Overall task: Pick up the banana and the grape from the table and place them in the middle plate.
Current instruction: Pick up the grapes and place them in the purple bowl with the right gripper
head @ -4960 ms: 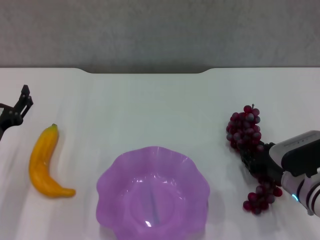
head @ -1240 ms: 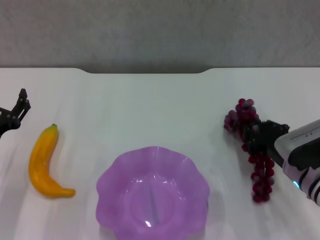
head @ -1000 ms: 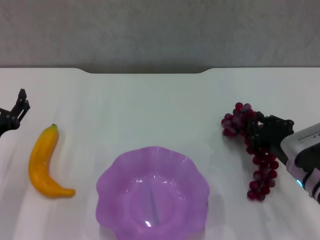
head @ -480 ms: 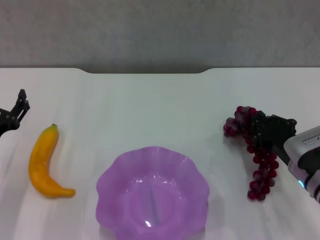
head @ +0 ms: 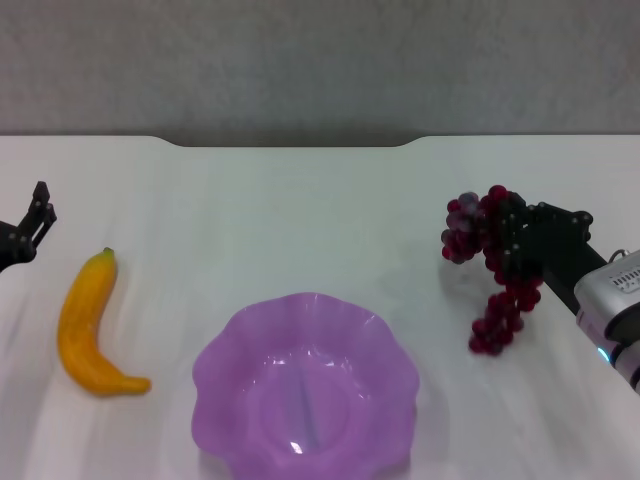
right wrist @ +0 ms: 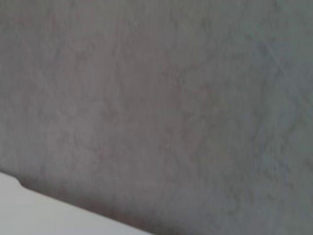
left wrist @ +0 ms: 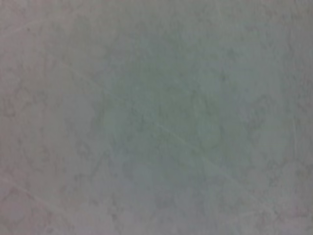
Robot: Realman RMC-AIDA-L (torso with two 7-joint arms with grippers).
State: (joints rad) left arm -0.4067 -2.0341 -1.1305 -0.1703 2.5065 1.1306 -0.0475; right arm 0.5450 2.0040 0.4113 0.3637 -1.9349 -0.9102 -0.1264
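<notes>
Purple plate [head: 305, 385] centre-near on white bench [head: 300, 220], nothing in it.
Right gripper [head: 512, 248] jaws pinching grape bunch [head: 488, 262] near its top, bunch hanging off the bench, right of plate. Banana [head: 84, 325] flat on bench, left of plate. Left gripper [head: 30, 228] at far-left edge, just beyond banana tip; jaw state: open.

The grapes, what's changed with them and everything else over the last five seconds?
The right gripper, shut on the grape bunch, has lifted it off the table and begun carrying it toward the purple plate; the bunch now dangles from the gripper. The banana and plate stayed put, and the left gripper drifted only slightly by the table's left edge.
</notes>
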